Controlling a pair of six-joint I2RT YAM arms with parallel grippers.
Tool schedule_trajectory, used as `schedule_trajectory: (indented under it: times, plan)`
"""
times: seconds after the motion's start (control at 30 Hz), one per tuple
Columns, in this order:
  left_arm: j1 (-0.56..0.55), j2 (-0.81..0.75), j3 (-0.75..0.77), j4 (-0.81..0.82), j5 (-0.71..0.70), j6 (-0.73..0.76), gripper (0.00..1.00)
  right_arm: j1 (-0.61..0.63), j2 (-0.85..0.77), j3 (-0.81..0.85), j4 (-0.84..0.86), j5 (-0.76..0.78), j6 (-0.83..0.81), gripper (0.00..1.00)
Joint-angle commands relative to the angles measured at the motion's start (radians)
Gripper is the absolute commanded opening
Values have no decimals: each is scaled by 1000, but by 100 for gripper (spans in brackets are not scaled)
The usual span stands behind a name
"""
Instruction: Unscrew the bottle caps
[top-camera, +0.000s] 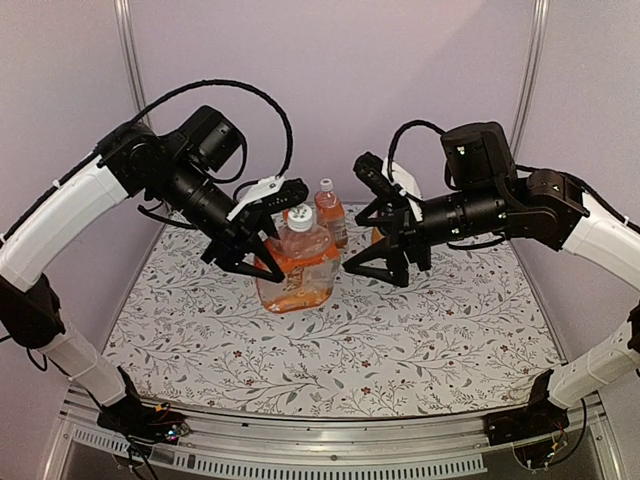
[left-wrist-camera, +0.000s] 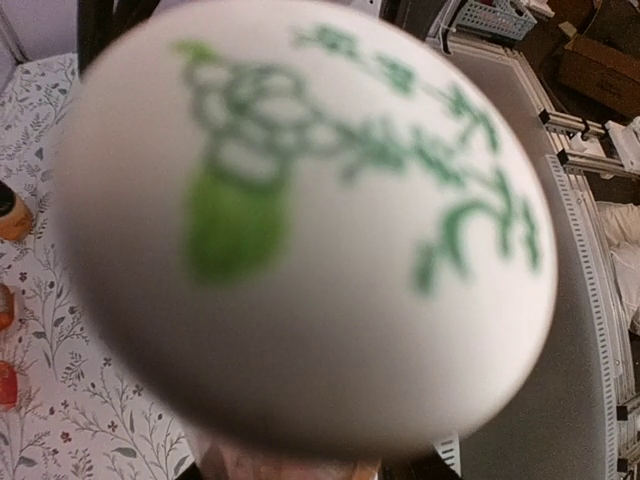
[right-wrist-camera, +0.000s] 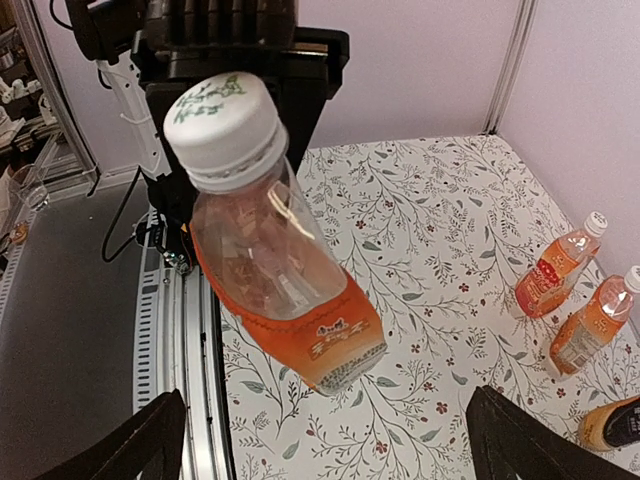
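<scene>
Filling the left wrist view, close and out of focus, is the round white plastic screw cap with a green print (left-wrist-camera: 300, 230), screwed onto a clear plastic bottle of orange drink (right-wrist-camera: 290, 290). The left tool (top-camera: 268, 252) is closed narrowly on this bottle, holding it tilted above the floral-patterned surface (top-camera: 400, 350) with the cap turned up toward the left wrist camera, probably so the right tool (right-wrist-camera: 325, 400) can reach it. The right tool stands wide and holds nothing, near the cap; I judge the twist not yet begun. Where the left tool's pads meet the bottle is hidden: its own camera shows only cap. On the surface, close together, stand a 2nd bottle of orange drink (right-wrist-camera: 552, 278) and a 3rd bottle (right-wrist-camera: 590, 328), both white-capped. An amber bottle with a dark cap (right-wrist-camera: 615, 425) is cut off by the frame edge.
</scene>
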Motion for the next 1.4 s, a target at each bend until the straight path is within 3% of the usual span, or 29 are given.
schedule_trajectory:
  times: [0.0, 0.13, 0.5, 0.57, 0.77, 0.87, 0.93, 1.0, 1.1, 1.17, 1.3, 1.37]
  plan:
    - [-19, -106, -103, 152, 2, -60, 15, 7, -42, -36, 16, -25, -56, 99]
    - [-34, -195, -209, 274, -15, -57, 15, 7, 2, -5, 12, -73, -84, 99]
    - [-59, -196, -233, 255, -6, -45, 15, 19, 129, 70, 122, -246, -65, 96]
    - [-61, -197, -229, 256, -3, -47, 15, 22, 147, 87, 126, -260, -59, 85]
    - [-61, -205, -237, 255, 5, -45, 16, 22, 168, 94, 135, -328, -34, 35]
    - [-61, -218, -253, 263, 5, -48, 17, 23, 151, 74, 138, -333, -35, 17]
    - [-61, -231, -269, 292, -6, -66, 27, 23, 132, 49, 158, -328, -32, 15]
    - [-60, -256, -305, 370, -59, -132, 64, 24, 115, 19, 199, -330, -9, 15]
    - [-56, -332, -407, 526, -181, -240, 94, 22, 83, -23, 278, -311, 31, 15]
    - [-50, -409, -507, 638, -223, -266, 99, 22, 61, -41, 320, -265, 62, 15]
    - [-49, -553, -710, 869, -281, -359, 100, 23, 21, -102, 449, -196, 137, 12]
    - [-50, -572, -737, 915, -289, -401, 99, 23, 9, -126, 505, -186, 170, 12]
